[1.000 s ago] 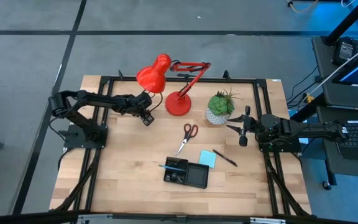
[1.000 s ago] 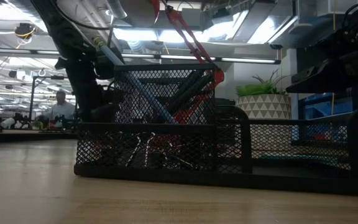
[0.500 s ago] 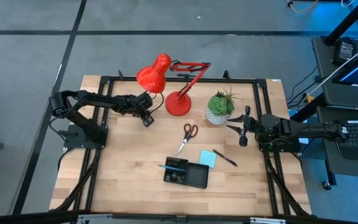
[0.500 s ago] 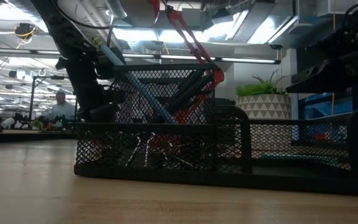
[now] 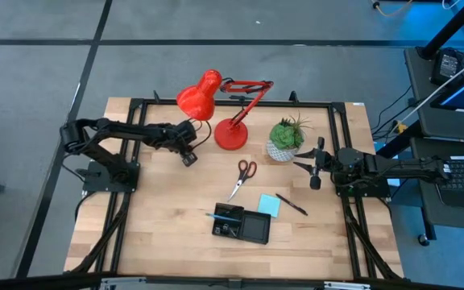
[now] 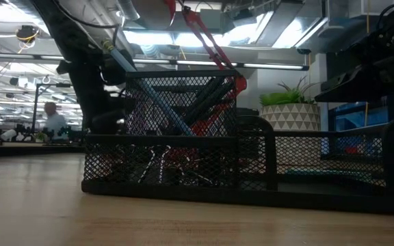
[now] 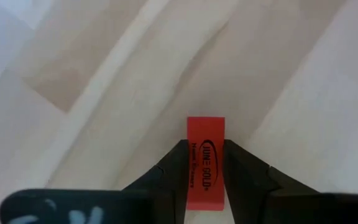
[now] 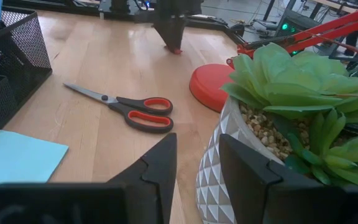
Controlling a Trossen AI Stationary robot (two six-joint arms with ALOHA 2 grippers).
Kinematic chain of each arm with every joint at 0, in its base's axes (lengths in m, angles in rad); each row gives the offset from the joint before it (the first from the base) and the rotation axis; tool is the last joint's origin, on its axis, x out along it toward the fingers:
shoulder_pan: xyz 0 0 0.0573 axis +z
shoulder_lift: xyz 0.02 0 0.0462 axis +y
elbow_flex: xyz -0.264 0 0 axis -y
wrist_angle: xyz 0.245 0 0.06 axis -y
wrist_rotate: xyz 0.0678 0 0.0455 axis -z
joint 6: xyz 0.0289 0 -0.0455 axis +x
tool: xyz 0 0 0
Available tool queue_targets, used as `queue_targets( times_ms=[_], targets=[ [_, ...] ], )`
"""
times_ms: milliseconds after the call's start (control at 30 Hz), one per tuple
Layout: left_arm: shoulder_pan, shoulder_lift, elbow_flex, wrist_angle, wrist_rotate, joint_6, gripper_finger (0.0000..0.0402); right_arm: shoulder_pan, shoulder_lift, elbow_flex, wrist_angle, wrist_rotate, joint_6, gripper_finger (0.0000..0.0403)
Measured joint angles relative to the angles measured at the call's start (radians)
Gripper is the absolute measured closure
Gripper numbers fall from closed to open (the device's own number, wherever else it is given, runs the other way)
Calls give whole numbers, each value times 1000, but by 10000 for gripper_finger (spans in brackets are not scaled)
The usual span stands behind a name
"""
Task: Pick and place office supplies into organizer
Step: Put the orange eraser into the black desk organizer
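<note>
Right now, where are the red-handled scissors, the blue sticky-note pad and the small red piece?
Red-handled metal scissors (image 8: 129,109): right wrist view, pivot.
Light blue square sticky-note pad (image 5: 269,205): high view, centre.
Small red rectangular piece (image 7: 205,155): left wrist view, printed face.

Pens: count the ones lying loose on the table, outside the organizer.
1: a dark pen lies on the wood just right of the sticky-note pad. Another pen sits at the organizer; more may be hidden inside.

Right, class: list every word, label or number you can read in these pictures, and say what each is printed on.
"June Gold": on the red piece between the left gripper's jaws.
A smaller line beneath it: too blurred to read.
Pale marks on the left wrist's dark housing: unreadable.
Nothing else legible.
</note>
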Motion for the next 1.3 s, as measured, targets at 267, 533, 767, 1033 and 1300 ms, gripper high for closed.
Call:
queue_targets(
  times_ms=[267,533,767,1033,1300],
  targets=[
    [-47,-110,2,-38,9,-5,322,0,0,0,0,0,0,280],
    [-144,-275,4,-45,150,-65,323,0,0,0,0,0,0,280],
    [-299,-403,5,23,243,-114,324,0,0,0,0,0,3,280],
    [-516,-442,5,246,245,-93,324,0,0,0,2,-1,23,280],
    [-745,-388,6,515,165,14,324,0,0,0,1,-2,88,280]
  ],
)
